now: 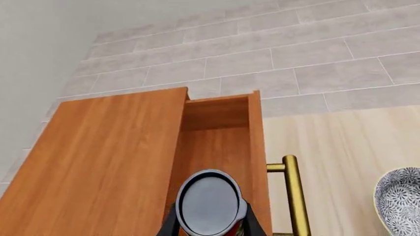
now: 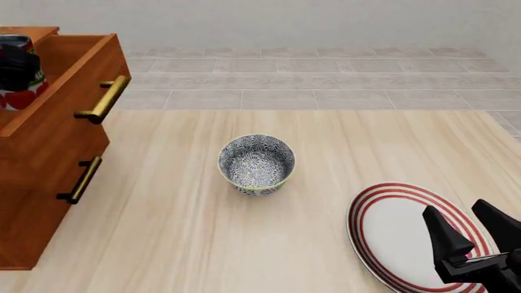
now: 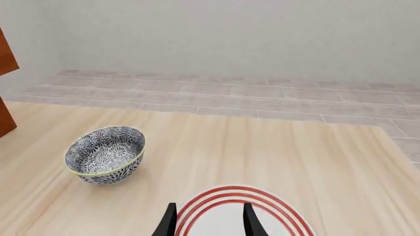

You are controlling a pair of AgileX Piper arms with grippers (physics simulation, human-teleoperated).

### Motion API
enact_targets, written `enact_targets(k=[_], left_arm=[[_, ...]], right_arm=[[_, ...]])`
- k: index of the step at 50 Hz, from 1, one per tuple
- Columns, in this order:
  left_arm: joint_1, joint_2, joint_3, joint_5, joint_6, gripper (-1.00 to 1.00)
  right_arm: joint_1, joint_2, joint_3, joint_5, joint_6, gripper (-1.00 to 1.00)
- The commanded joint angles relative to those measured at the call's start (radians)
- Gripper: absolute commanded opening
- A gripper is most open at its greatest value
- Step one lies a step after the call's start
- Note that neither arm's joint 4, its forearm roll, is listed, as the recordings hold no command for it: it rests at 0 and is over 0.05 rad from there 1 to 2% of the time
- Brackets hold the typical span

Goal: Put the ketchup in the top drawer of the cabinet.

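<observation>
The ketchup (image 1: pixel 210 202) shows its dark bluish-grey round top in the left wrist view, with my left gripper (image 1: pixel 211 223) shut on its sides. It hangs over the open top drawer (image 1: pixel 220 147) of the cabinet (image 1: pixel 105 162). At the far left of the front view, the can's red tomato label (image 2: pixel 18 97) shows inside the pulled-out top drawer (image 2: pixel 61 91), with the left gripper (image 2: pixel 16 64) dark around it. I cannot tell whether the can touches the drawer floor. My right gripper (image 2: pixel 476 227) stands open above the plate, holding nothing.
A blue-patterned bowl (image 2: pixel 256 163) stands mid-table. A red-striped white plate (image 2: pixel 399 241) lies at the front right under the right gripper. The drawer's brass handle (image 2: pixel 104 99) juts toward the bowl, and a lower drawer handle (image 2: pixel 82 180) sits beneath it.
</observation>
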Motion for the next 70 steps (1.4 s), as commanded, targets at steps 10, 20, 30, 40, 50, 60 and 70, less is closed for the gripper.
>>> enact_targets(k=[10,20,30,40,50,60,70], left_arm=[[-0.004,0.015,0.023,-0.017,0.031,-1.0],[-0.004,0.015,0.013,-0.006,0.029,1.0],[0.0,0.006,-0.002,0.0,0.036,1.0],[-0.01,-0.031,-0.011,0.029,0.026,1.0],[-0.063,-0.109,-0.032,0.084,0.042,1.0],[-0.082,-0.146,-0.044,0.1,0.041,1.0],[-0.149,-0.226,-0.009,0.126,0.061,1.0]], right_arm=[[0.0,0.011,0.0,-0.008,-0.001,1.0],[0.004,0.022,0.0,-0.016,-0.001,1.0],[0.005,0.023,0.0,-0.016,-0.003,1.0],[0.006,0.028,0.0,-0.021,-0.004,1.0],[0.007,0.03,0.0,-0.023,-0.01,1.0],[0.001,0.016,0.0,-0.014,-0.012,1.0],[0.003,0.014,0.0,-0.011,-0.017,1.0]])
